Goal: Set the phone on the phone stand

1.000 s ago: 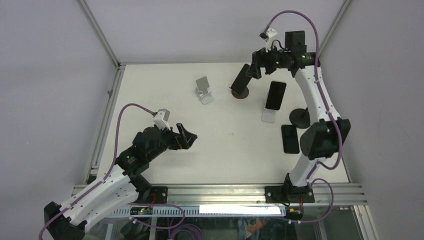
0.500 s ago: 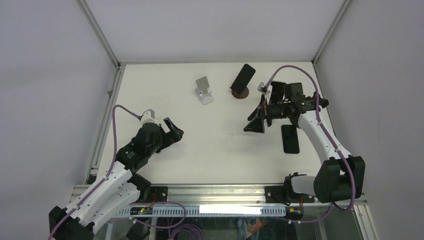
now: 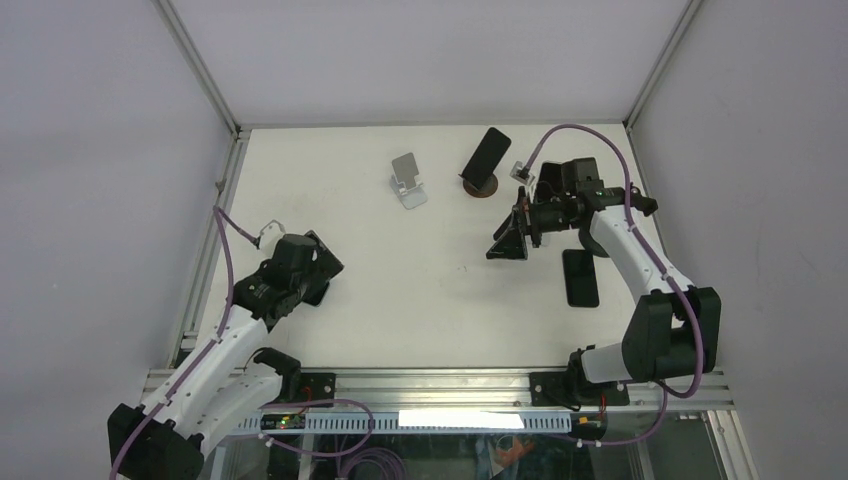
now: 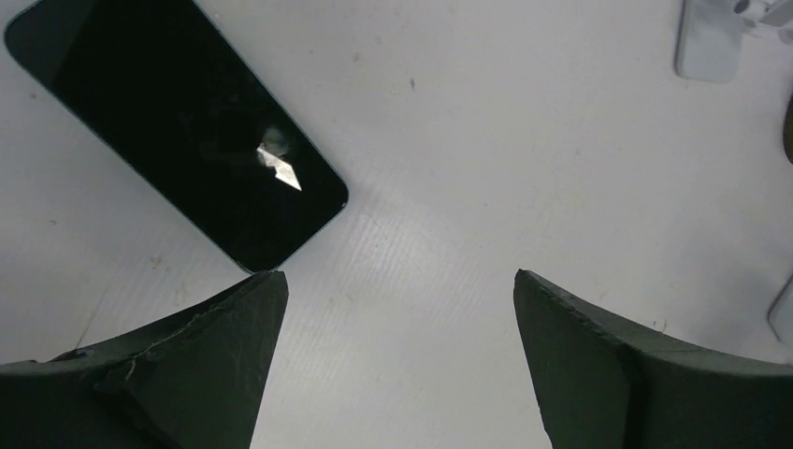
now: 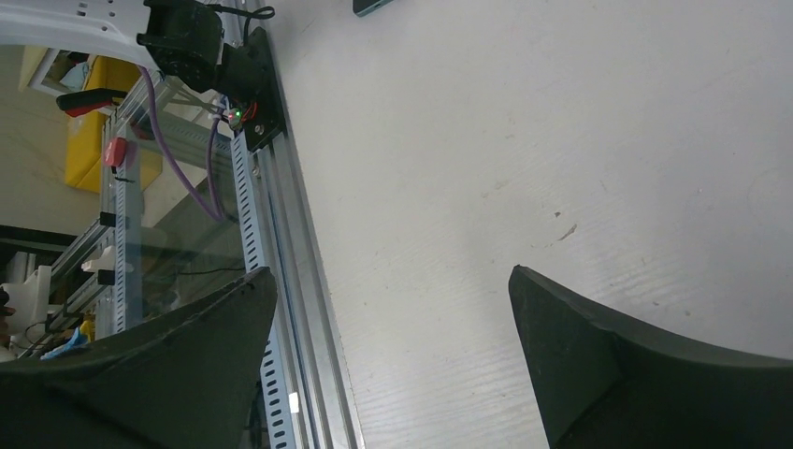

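Left pincer (image 4: 397, 281) wide, empty, over bare tabletop (image 4: 524, 159). Phone (image 4: 178, 131) lies flat just beyond one finger. Right pincer (image 5: 388, 276) wide too. I'd shift over the phone, turn to span its narrow width, descend square, then carry it to the empty stand (image 3: 406, 180).

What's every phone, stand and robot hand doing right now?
Left end effector: open, empty.
Right end effector: open, empty.
Silver stand: empty.
Brown stand: holds a phone.
Leaning phone: propped on the brown stand.
Right phone: flat on the table.
Left phone: flat on the table, screen dark.
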